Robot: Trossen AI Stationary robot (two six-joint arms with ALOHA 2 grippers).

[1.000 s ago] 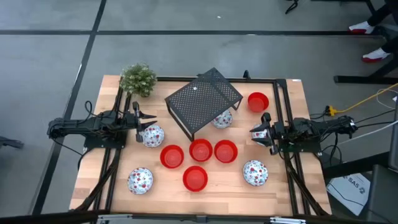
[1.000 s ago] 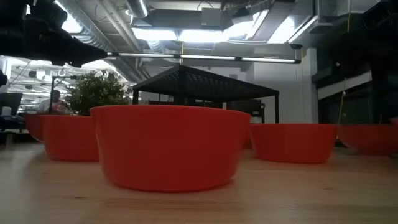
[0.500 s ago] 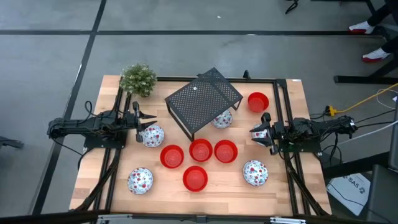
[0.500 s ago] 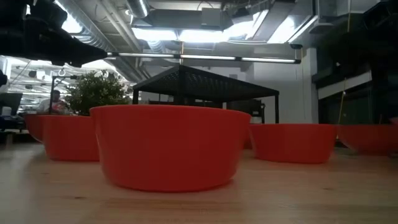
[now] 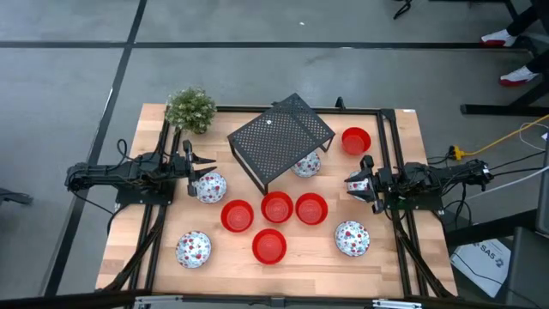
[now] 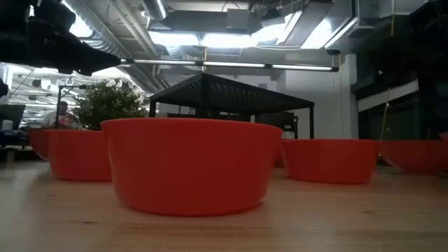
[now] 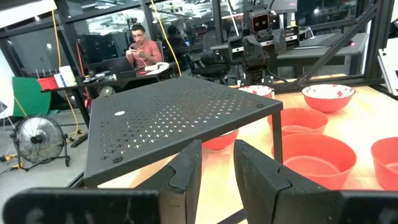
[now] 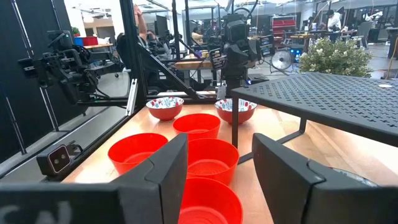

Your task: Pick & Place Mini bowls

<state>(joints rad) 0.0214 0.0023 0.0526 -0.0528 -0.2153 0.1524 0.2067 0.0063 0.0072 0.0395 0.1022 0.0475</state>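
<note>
1. Nothing moved since a second ago; both arms parked.
2. Left gripper [image 5: 190, 161] near left table [image 5: 386, 257] edge, jaws apart, just beside speckled bowl [image 5: 211, 186].
3. Right gripper [image 5: 358, 182] at right edge, jaws apart, empty.
4. Red bowls [image 5: 276, 207] clustered mid-table; one speckled under black rack [image 5: 279, 139].
5. Likely light, rigid, glossy, so slippery; pinch rim wall, one jaw inside.

1. Left arm lies level at the frame's left-centre, its left gripper [image 5: 199, 166] pointing right, fingers parted.
2. Right arm lies level at right-centre, its right gripper [image 5: 353, 183] pointing left, fingers apart.
</note>
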